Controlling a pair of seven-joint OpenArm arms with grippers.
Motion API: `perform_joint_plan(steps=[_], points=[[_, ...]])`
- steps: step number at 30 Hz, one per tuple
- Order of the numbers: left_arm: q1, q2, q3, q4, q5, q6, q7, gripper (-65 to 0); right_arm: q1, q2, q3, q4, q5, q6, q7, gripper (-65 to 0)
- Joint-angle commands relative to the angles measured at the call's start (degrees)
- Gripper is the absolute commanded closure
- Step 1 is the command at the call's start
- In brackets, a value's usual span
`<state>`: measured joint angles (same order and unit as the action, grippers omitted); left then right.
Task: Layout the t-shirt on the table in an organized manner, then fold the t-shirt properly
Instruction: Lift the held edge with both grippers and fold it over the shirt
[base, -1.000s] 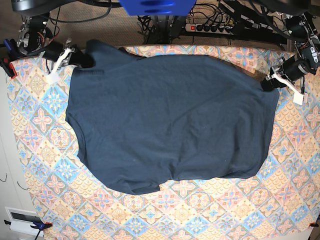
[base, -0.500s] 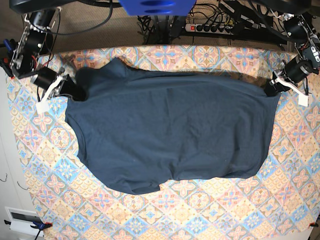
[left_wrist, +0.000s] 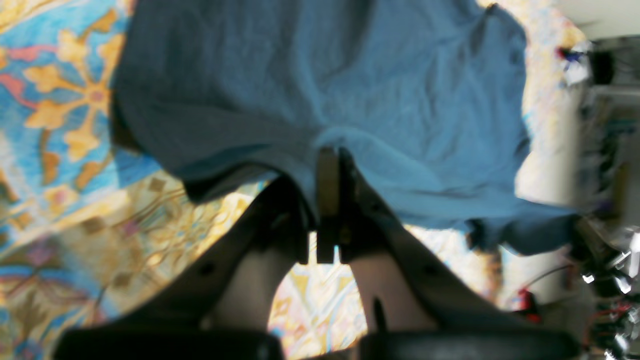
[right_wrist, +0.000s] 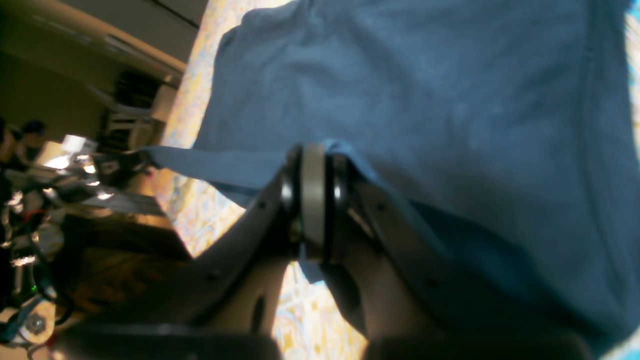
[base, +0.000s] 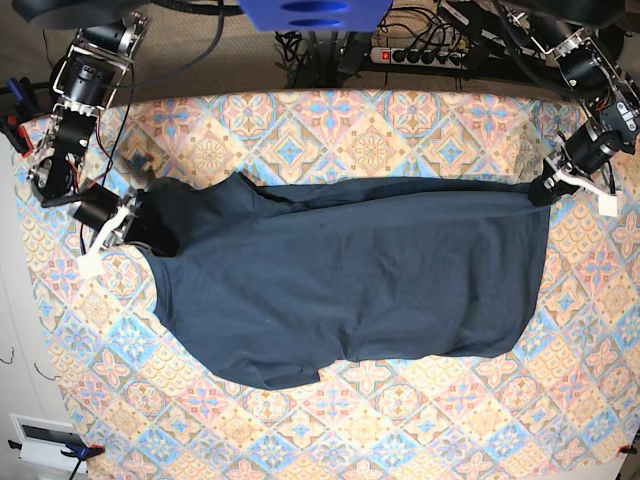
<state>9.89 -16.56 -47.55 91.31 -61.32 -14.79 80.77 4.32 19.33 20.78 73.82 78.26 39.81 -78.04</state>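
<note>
Shirt (base: 350, 275) is spread across the table (base: 330, 125), its top edge pulled taut between both grippers: right one (base: 135, 222) pinching near the left edge, left one (base: 545, 188) by the right edge (bottom hem's lumpy).

Dark navy t-shirt (base: 350, 280) spread across the patterned table (base: 400, 430).

The plain, printless shirt lies mostly flat on my table's pastel cloth of orange, pink and blue tile medallions. Its far edge is pulled taut in a nearly straight line between two raised corners (each pinched and lifted off the cloth). The near edge rests on the table, rumpled into a rounded bulge toward the near left of the base view.
</note>
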Motion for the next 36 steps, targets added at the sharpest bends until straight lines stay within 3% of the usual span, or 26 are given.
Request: perform_joint_plan(steps=[1, 12, 16, 22, 28, 36], points=[[-0.9, -0.7, -1.4, 0.2, -1.0, 0.1, -0.8, 0.0, 1.9, 1.3, 0.0, 0.7, 1.4, 0.2, 1.2, -1.1], [-5.4, 0.2, -2.8, -7.0, -0.7, 0.1, -0.8, 0.0, 3.5, 1.3, -1.7, 0.6, -3.8, 0.2, 4.6, -1.2], [-5.6, 0.2, -2.8, -8.2, 1.9, 0.1, -3.5, 0.0, 3.5, 1.2, -1.7, 0.6, -6.5, 0.2, 4.7, -1.4], [-5.8, 0.4, -2.8, -8.3, 3.9, 0.1, -5.0, 0.0, 3.5, -2.2, -1.4, 0.6, -8.1, 0.2, 5.4, -1.5], [-5.8, 0.2, -2.7, -8.4, 5.2, 0.4, -6.3, -0.8, 3.5, -3.1, -1.7, 0.6, -8.1, 0.2, 8.0, -3.2], [-5.3, 0.0, -2.9, -8.4, 4.5, 0.4, -6.3, -35.1, 3.3, -2.7, -0.9, 0.9, -8.1, 0.2, 8.5, -22.4]])
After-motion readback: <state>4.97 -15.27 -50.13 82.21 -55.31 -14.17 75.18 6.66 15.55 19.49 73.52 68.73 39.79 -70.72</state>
